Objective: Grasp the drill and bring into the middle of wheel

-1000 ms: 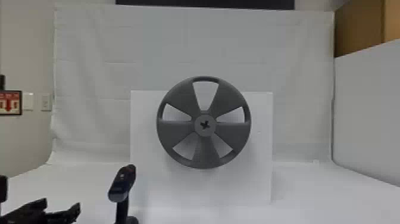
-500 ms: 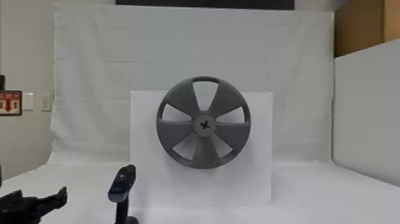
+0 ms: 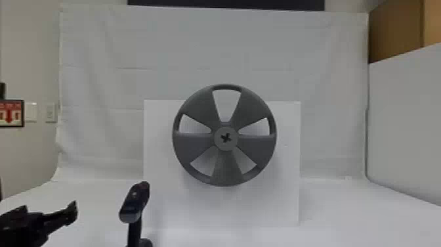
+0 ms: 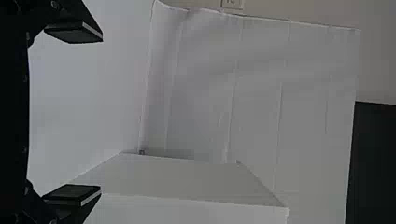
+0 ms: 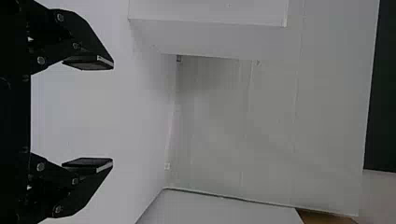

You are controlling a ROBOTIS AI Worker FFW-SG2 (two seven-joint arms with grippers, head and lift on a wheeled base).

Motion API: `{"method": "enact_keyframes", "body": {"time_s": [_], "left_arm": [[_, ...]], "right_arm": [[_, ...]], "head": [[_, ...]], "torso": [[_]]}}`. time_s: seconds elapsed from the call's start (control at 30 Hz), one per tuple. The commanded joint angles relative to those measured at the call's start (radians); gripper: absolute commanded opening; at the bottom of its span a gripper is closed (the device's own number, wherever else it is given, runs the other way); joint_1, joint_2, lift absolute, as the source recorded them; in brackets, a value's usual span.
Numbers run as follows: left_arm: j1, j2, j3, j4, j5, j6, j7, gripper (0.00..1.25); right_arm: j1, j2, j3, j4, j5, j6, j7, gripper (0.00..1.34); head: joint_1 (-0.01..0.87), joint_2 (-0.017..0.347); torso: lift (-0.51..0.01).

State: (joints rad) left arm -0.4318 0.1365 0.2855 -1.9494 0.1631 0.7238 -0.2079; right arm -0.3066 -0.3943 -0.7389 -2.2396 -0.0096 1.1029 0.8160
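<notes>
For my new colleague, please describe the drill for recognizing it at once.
Find the big gray wheel. Lower left of it stands the dark drill, an upright handle under a slanted, gray-nosed body. Unlike the left hand farther left, it has no fingers.

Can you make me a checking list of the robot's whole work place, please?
Surface: white tabletop
Job's things: drill standing upright, front left; grey wheel upright at the front of a white block
Clutter: nothing seen
Grippers: left claw open, left of the drill; right claw open, holding nothing
Cables: nothing seen
Surroundings: white cloth behind, red-arrow sign left, brown box upper right
</notes>
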Motion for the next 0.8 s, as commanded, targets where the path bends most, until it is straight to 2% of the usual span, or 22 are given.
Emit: {"method": "enact_keyframes", "body": {"time_s": [0.0,0.77], "left_arm": [[-0.002,0.006,-0.002,0.0,-0.022,0.019,-0.024,1.11],[0.004,0.012,0.001,0.0,-0.045,0.031,-0.048,1.1]], "right_arm": [[-0.002,0.0,0.001,0.0,-0.003,0.0,0.0,0.82],[-0.002,-0.003,-0.001,0.0,-0.003,0.0,0.0,0.82]], "head": [[0.0,0.0],[0.0,0.0]], "torso": [[-0.406],[-0.406]]}}
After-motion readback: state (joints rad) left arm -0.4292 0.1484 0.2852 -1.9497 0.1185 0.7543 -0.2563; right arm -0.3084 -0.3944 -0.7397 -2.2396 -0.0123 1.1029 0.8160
